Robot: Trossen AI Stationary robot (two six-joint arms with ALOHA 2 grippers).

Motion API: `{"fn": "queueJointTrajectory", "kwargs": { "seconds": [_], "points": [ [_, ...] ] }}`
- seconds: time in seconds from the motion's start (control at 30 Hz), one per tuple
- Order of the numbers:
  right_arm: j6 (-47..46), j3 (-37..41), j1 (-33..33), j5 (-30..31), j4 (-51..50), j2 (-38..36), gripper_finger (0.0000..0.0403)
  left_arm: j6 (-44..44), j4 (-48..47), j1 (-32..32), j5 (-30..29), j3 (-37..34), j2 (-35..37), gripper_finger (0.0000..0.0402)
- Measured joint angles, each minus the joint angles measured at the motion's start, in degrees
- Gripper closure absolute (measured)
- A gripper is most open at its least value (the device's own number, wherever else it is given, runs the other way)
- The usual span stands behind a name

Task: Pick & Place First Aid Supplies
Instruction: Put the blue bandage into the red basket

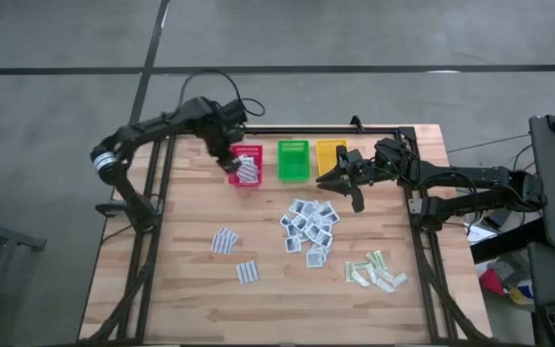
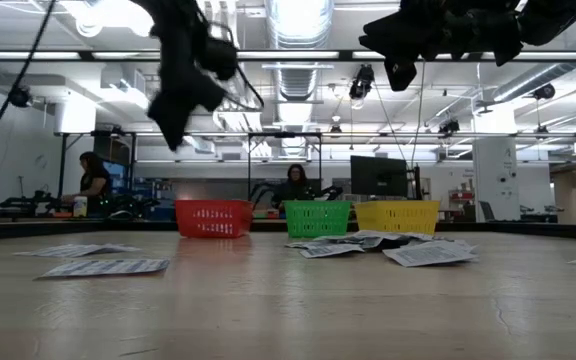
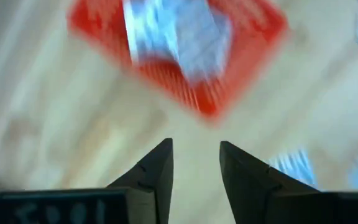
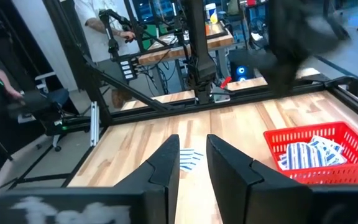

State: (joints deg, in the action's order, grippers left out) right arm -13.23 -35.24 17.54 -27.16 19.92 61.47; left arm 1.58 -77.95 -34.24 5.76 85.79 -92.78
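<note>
Two striped packets point(image 1: 236, 255) lie nearest on the bench point(image 1: 191, 299), flat on the wood and a little apart from each other. Past them, in the middle, sits a big pile of small square packets point(image 1: 308, 227). Off to the right side is a bunch of pale green strips point(image 1: 376, 271).

At the back of the bench stand three baskets in a row: red basket point(image 1: 247, 166), green basket point(image 1: 294, 160), and yellow basket point(image 1: 330, 154). Some striped packets are already inside the red one.

Up above the red basket hangs the left pincer point(image 1: 227, 157). Its two fingers point(image 3: 154, 171) stand apart with nothing between them. My guess is it has just let a packet drop in.

Over by the yellow basket hangs the right pincer point(image 1: 347, 183), well up off the wood. Its fingers point(image 4: 166, 163) have a small gap and hold nothing.

These packets look very light and thin. They look bendy, a bit like paper, and likely smooth, so they could slip. Because they lie flat, it is hard to get a finger under one. I think the best place to pinch is across a short edge, pressing down a bit first. In the pile, it would be easy to pick up two at once.
</note>
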Motion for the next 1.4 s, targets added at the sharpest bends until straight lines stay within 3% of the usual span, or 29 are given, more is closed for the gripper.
{"fn": "queueJointTrajectory", "kwargs": {
  "seconds": [0.07,0.2,0.5,0.73,0.9,1.17,1.4],
  "points": [
    [0.1,0.0,0.0,0.0,0.0,0.0,0.0319,0.2,-5.6,2.0,0.7,1.4,2.9,0.0276],
    [0.2,0.0,0.0,0.0,0.0,0.0,0.0316,4.6,-7.0,6.6,2.2,-1.0,10.8,0.0276],
    [0.3,0.0,0.0,0.0,0.2,0.0,0.0329,21.5,-7.0,18.3,4.5,-12.6,27.2,0.0276],
    [0.3,0.0,0.0,0.0,0.2,0.0,0.0335,31.6,-4.6,26.6,5.8,-22.2,33.8,0.0277],
    [0.3,0.0,0.0,0.0,0.1,0.0,0.0327,32.0,6.9,32.7,6.6,-29.5,35.1,0.0278],
    [0.3,0.0,0.0,0.0,0.1,0.0,0.0316,23.8,30.1,43.0,4.4,-44.3,32.5,0.0278],
    [0.3,0.0,0.0,0.0,0.1,0.0,0.0324,21.1,38.9,43.7,-4.8,-51.9,29.5,0.0278]
  ]
}}
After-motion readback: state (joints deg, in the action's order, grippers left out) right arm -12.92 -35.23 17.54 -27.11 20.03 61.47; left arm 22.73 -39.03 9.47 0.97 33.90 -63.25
